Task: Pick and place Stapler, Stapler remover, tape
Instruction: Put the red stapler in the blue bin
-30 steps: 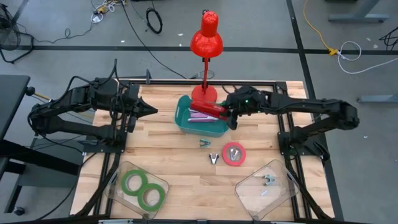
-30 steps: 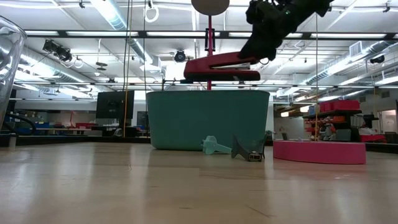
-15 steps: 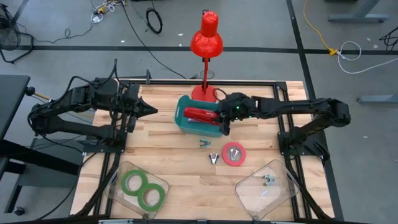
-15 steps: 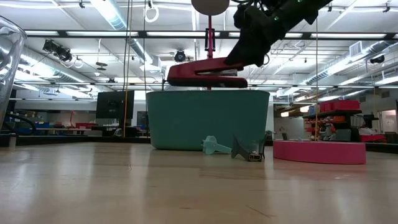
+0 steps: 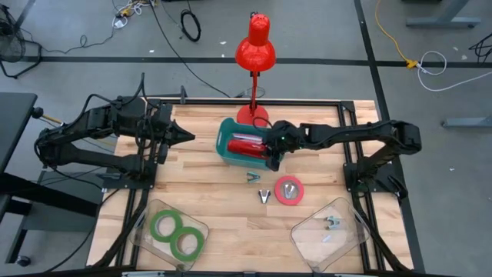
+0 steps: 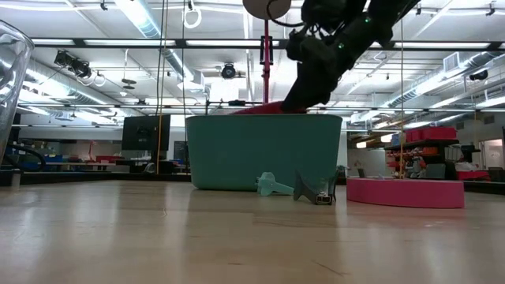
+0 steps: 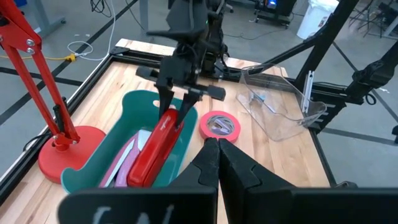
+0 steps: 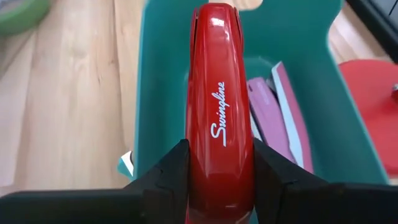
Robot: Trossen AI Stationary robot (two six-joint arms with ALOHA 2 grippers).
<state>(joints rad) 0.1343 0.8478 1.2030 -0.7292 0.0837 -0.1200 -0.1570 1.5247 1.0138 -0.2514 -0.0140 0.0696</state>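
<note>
Beside teal bin [image 5: 228, 153] — lamp [image 5: 254, 46], pink tape [image 5: 289, 190].

A: Can you see the stapler [image 6: 260, 109] from the low view?

B: Barely; the bin [image 6: 267, 150] wall hides most of it. My right pincer [image 8: 219, 186] covers its rear end.

Stapler [image 5: 247, 143] in bin [image 5: 227, 131] at table [image 5: 215, 192] rear centre; lamp [image 5: 254, 46] behind bin. Two staple removers [image 5: 259, 186] and tape roll [image 5: 289, 190] in front of bin.
</note>
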